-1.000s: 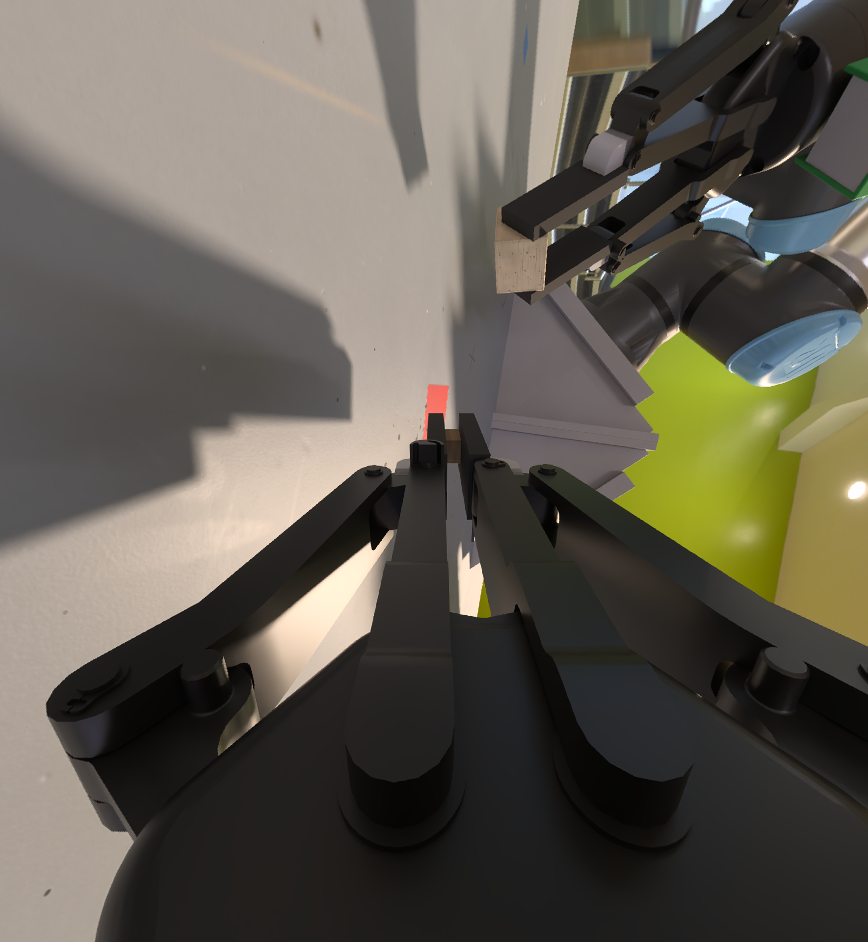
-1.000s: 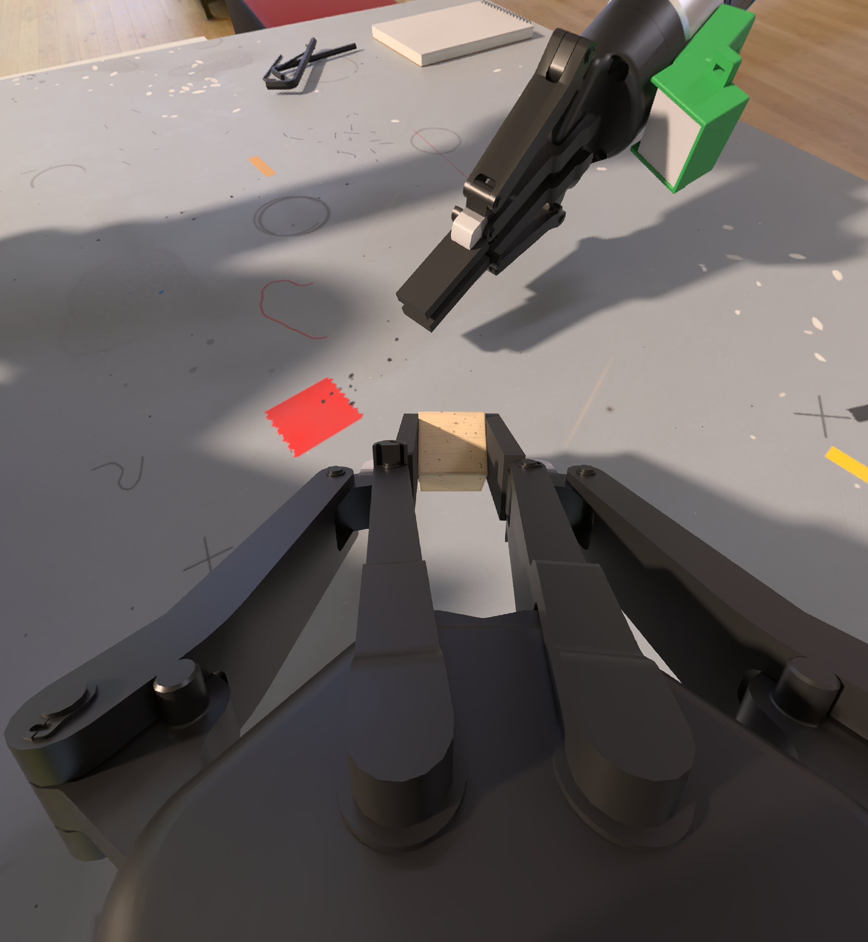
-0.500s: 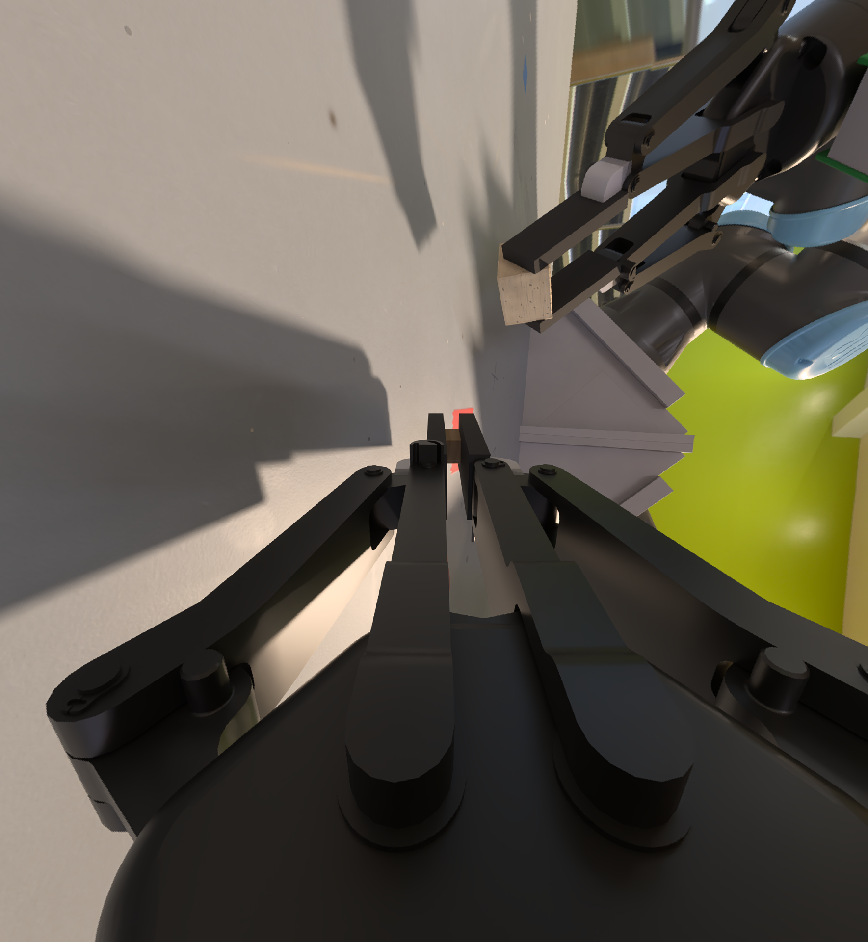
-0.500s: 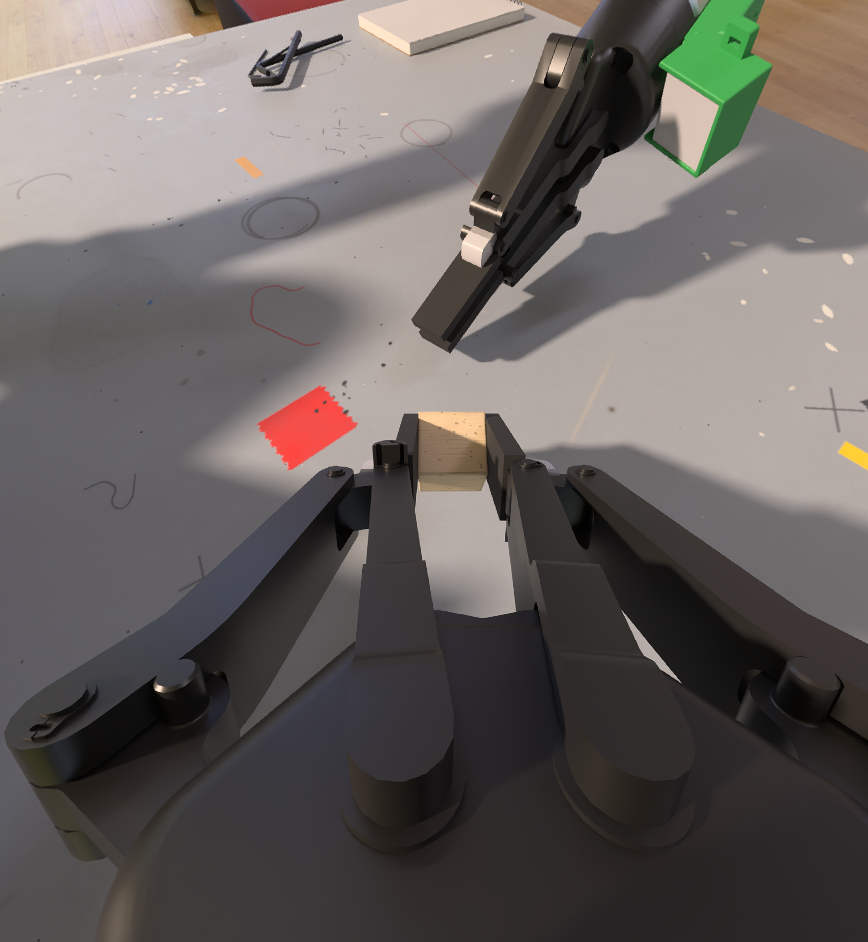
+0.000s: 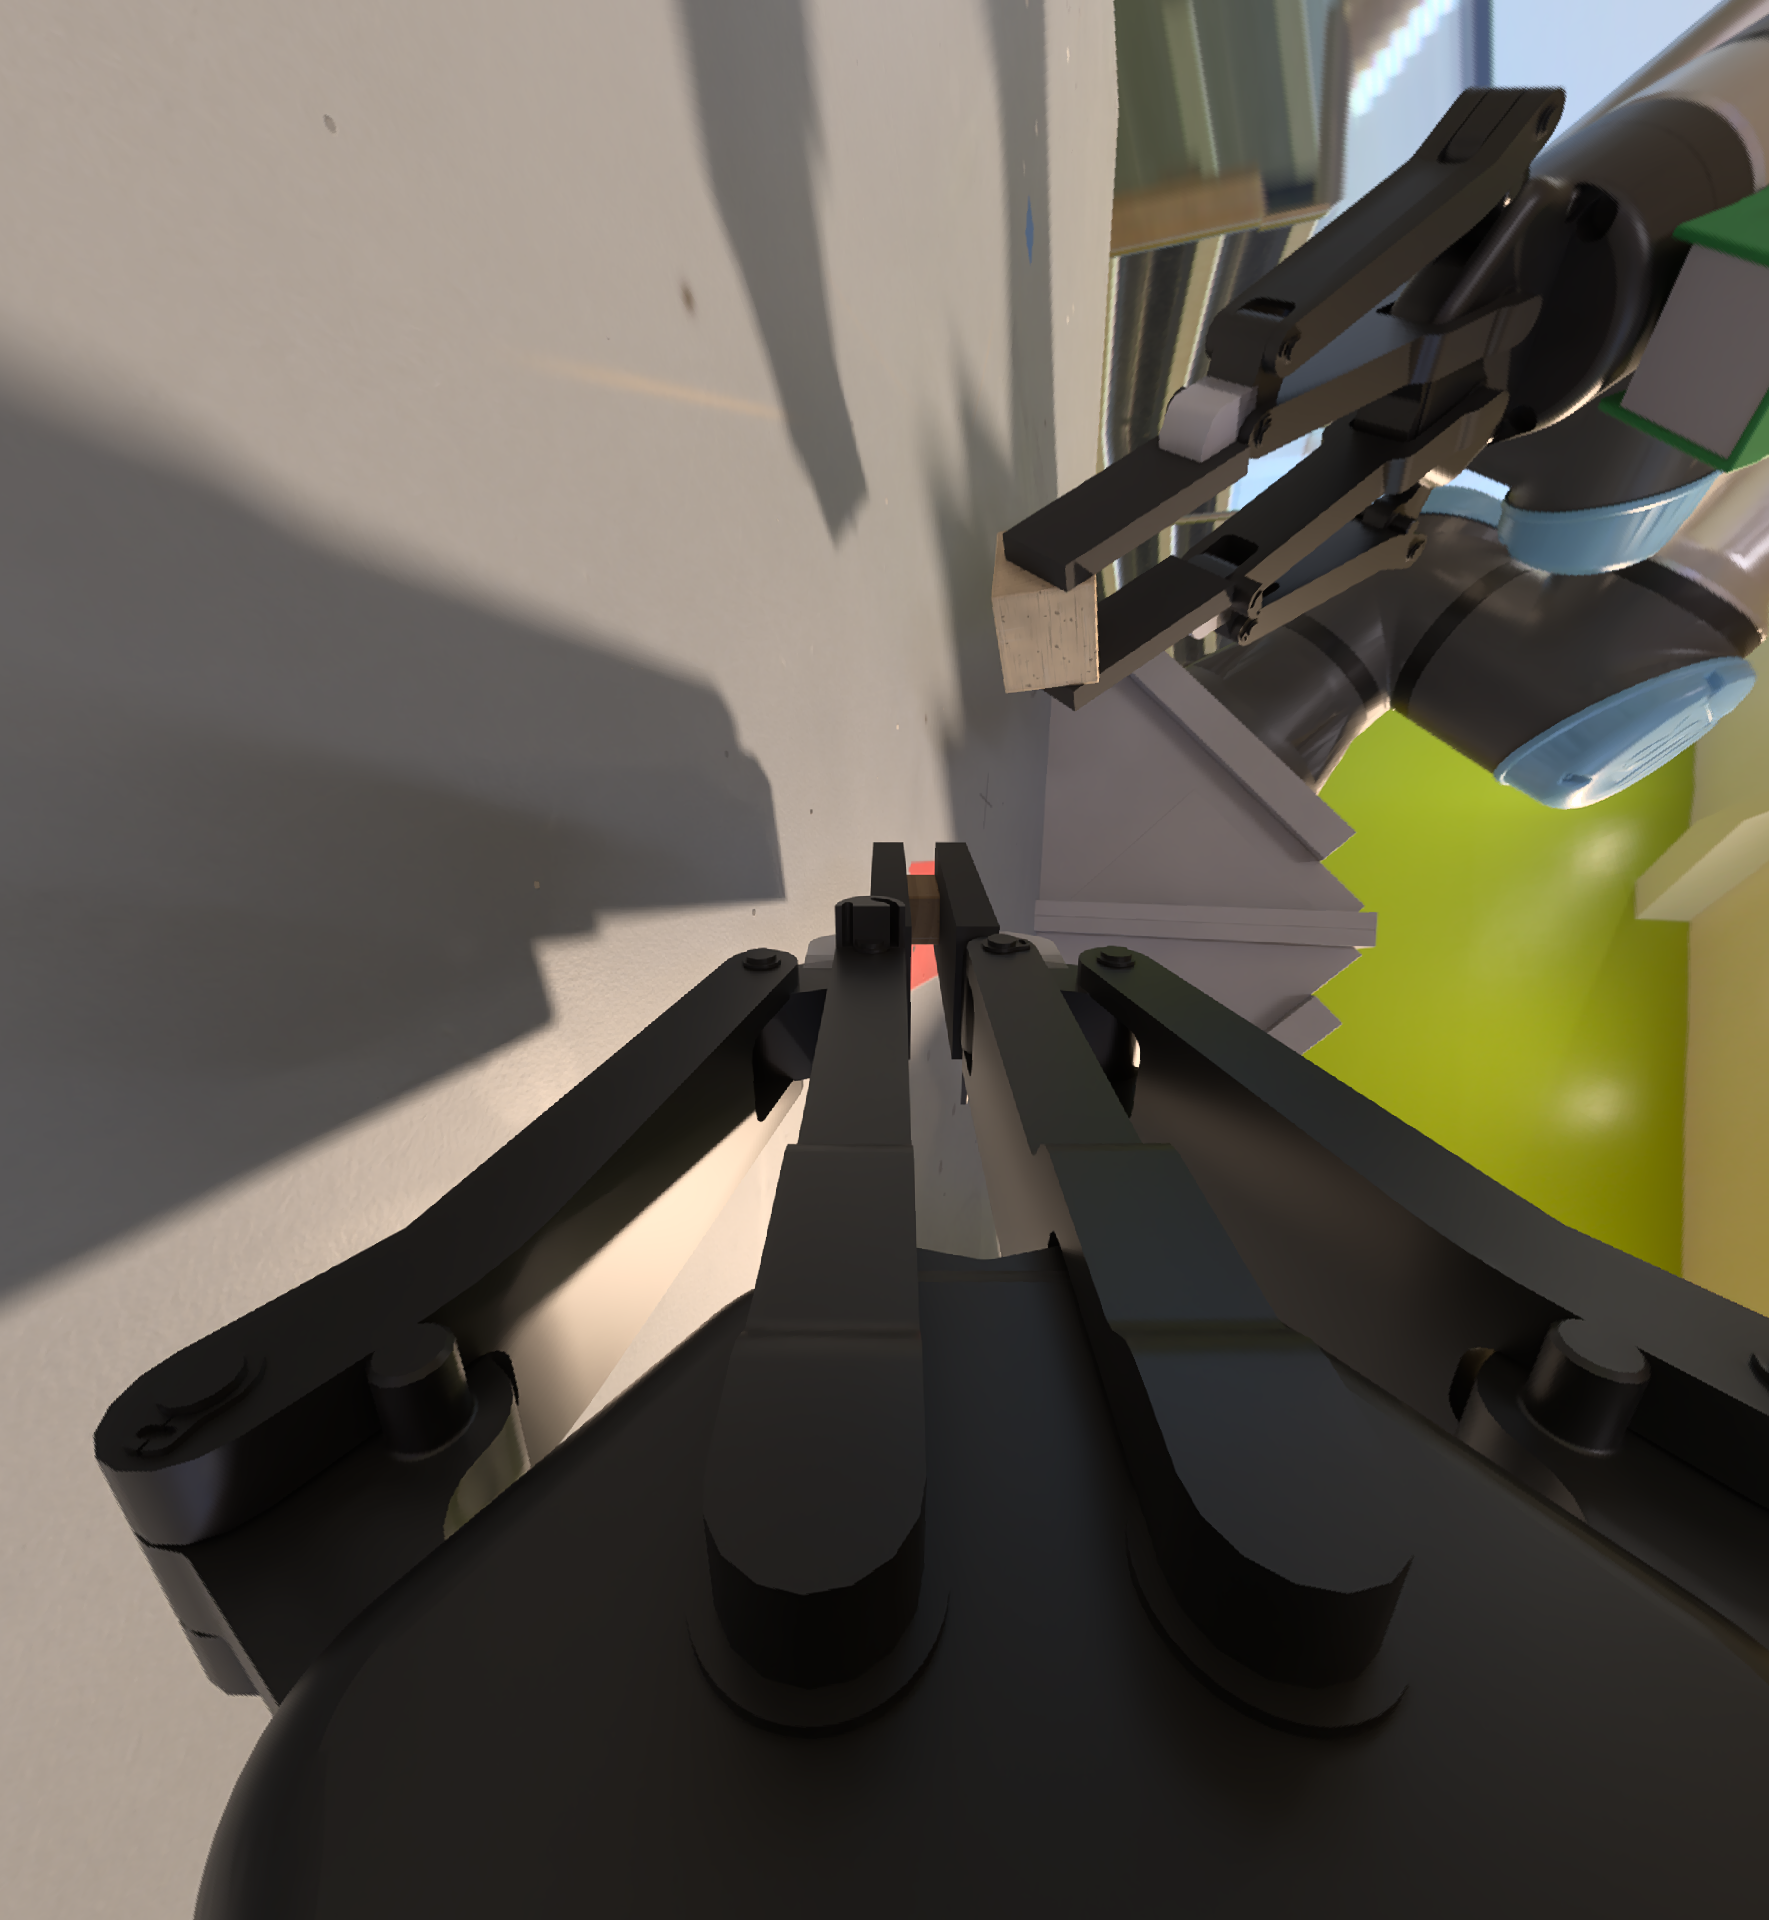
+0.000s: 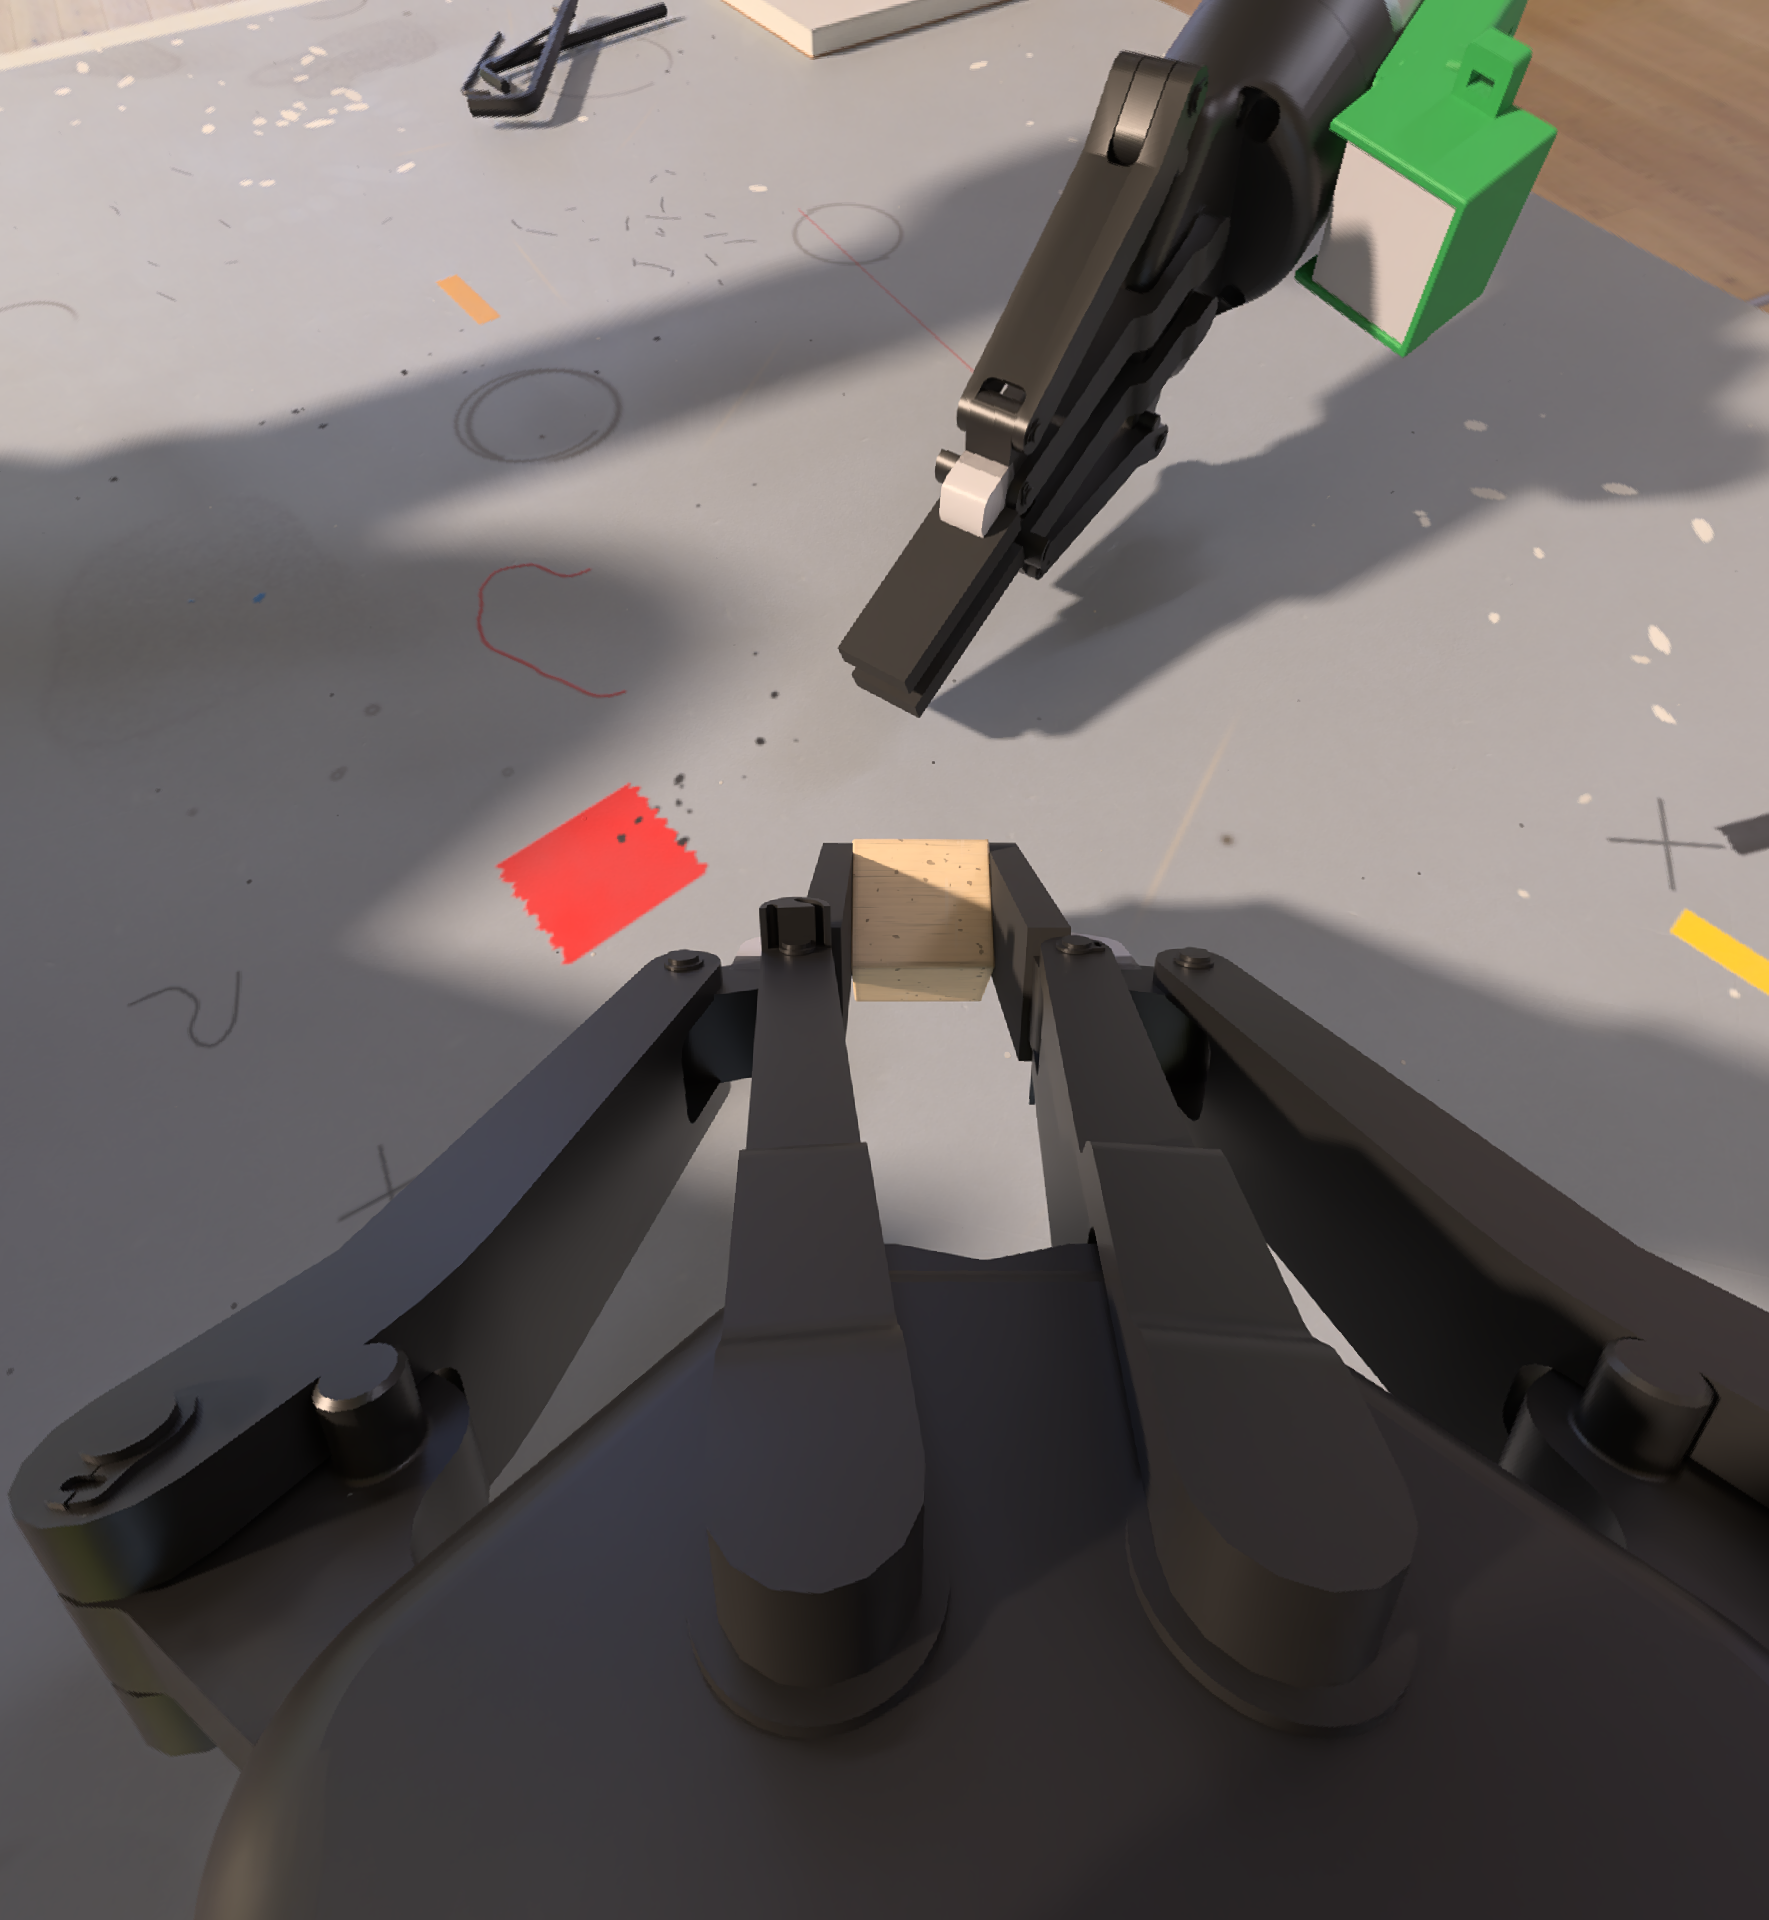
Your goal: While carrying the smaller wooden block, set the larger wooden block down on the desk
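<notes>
The right gripper [image 6: 919, 914] has its two black fingers clamped on the larger pale wooden block [image 6: 919, 920], held above the scuffed grey table [image 6: 236, 727], just beside a red tape patch [image 6: 599, 871]. Farther toward the far edge, the left gripper [image 6: 885, 675] has its fingers pinched on the smaller wooden block [image 5: 924, 902], a brown sliver barely visible between them. Black hex keys [image 6: 537, 62] lie near the far edge. Risks, judged from here: releasing while still aloft could make the larger block tumble; a slackened left grip would drop the smaller one.
</notes>
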You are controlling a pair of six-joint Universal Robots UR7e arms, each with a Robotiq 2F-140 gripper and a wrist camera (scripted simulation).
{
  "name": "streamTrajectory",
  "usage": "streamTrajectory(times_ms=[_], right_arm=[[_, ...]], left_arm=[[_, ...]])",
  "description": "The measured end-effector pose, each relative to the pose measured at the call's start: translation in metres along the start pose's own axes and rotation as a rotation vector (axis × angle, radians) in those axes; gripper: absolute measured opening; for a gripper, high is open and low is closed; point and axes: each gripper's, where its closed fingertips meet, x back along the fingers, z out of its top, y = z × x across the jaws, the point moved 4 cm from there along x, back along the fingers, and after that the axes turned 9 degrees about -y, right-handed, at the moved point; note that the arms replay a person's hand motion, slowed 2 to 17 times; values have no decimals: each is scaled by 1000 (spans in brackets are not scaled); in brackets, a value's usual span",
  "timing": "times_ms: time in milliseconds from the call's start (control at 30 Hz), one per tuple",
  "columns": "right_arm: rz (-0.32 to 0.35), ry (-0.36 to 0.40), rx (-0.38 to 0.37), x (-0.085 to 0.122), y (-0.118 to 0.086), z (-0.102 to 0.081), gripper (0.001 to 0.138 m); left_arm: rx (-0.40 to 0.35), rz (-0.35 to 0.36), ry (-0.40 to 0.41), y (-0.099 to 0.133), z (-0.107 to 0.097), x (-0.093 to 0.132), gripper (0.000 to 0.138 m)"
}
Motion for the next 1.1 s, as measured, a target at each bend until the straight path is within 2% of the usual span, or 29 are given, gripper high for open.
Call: streamTrajectory(times_ms=[200,633,1100], right_arm=[[-5,-13,8,1,-1,1,33],[-45,-59,21,6,-1,-3,33],[-93,-35,-21,25,5,-17,33]], left_arm=[[10,-32,20,-2,2,2,8],[13,-76,0,-4,1,4,8],[-32,-55,-2,-5,4,4,8]])
